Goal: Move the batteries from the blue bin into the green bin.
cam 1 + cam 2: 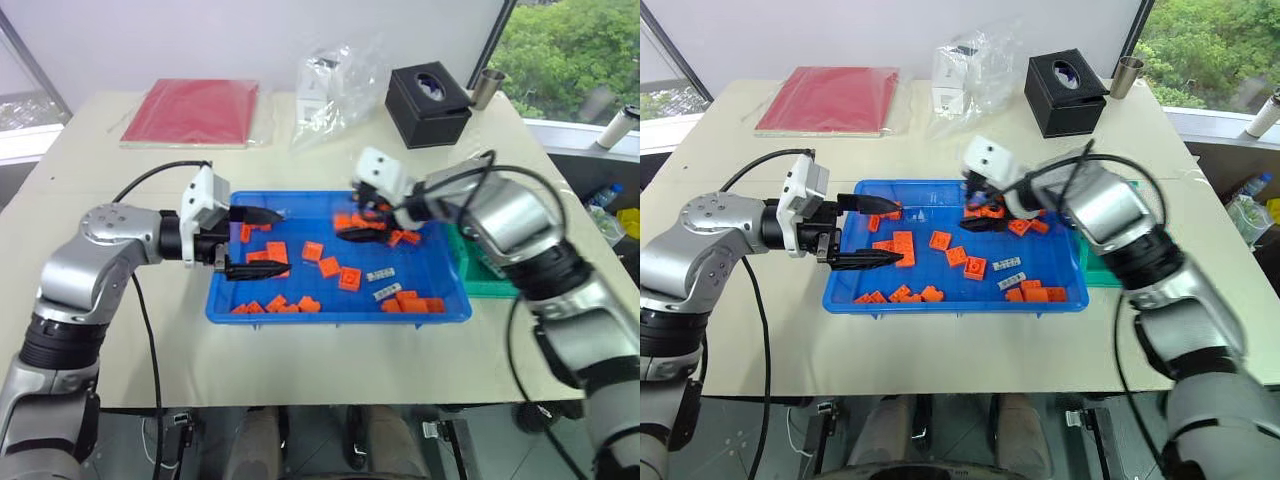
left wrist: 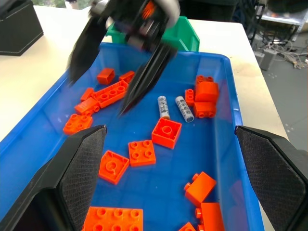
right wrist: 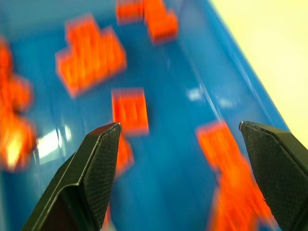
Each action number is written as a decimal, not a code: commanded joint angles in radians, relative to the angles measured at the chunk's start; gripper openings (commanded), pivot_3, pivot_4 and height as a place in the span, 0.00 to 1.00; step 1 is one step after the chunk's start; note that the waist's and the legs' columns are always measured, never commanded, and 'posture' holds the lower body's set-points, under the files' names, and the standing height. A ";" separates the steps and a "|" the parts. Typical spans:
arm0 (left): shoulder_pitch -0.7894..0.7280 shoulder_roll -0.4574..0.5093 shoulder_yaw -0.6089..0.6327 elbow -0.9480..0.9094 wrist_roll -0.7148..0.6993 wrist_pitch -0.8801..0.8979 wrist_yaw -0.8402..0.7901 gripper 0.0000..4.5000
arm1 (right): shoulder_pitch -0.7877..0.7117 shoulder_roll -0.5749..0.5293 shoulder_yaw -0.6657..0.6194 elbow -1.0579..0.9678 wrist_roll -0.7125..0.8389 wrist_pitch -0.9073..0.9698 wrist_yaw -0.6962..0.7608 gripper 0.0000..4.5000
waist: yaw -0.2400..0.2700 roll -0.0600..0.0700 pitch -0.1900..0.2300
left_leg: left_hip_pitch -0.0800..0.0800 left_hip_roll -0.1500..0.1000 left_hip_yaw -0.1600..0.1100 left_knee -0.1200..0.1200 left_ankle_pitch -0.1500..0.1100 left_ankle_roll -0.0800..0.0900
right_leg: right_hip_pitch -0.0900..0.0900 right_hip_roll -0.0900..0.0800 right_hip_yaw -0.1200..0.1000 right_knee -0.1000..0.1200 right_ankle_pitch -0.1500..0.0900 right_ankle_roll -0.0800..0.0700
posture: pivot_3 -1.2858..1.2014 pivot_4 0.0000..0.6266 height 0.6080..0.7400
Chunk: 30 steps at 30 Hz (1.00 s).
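Your two black-fingered grippers, left and right, both gape empty over the large bright-blue plastic tray, where apparently two small silvery cylindrical batteries lie among orange toy bricks.

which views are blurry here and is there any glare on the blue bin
Right wrist view: heavy motion blur, orange bricks smeared, white glare patches on the blue bin. Left wrist view: the right claw streaks, while the batteries stay sharp. Left eye view: mostly sharp, the right claw slightly soft.
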 commanded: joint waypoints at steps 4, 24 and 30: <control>0.015 0.004 0.009 -0.047 -0.004 -0.022 -0.008 1.00 | 0.076 -0.045 0.027 0.053 -0.097 -0.191 0.171 0.89 | -0.010 0.000 0.000 | 0.002 0.002 0.001 0.000 0.000 0.000 | 0.000 0.002 0.000 0.001 0.000 0.000 | 0.52 0.24 0.97; 0.006 0.028 0.012 -0.064 -0.008 -0.012 -0.031 1.00 | 0.228 0.023 -0.018 0.055 -0.249 -0.289 0.196 0.04 | 0.000 0.000 0.000 | 0.001 0.001 0.001 0.001 0.000 0.000 | 0.000 0.001 0.000 0.002 0.000 0.000 | 0.52 0.24 0.97; 0.006 0.025 -0.001 -0.056 -0.004 -0.014 -0.043 1.00 | 0.192 0.037 -0.212 -0.105 -0.138 -0.076 0.130 0.01 | 0.001 0.001 0.000 | 0.001 0.001 0.001 0.001 0.000 0.000 | 0.000 0.001 0.000 0.002 0.000 0.000 | 0.52 0.24 0.97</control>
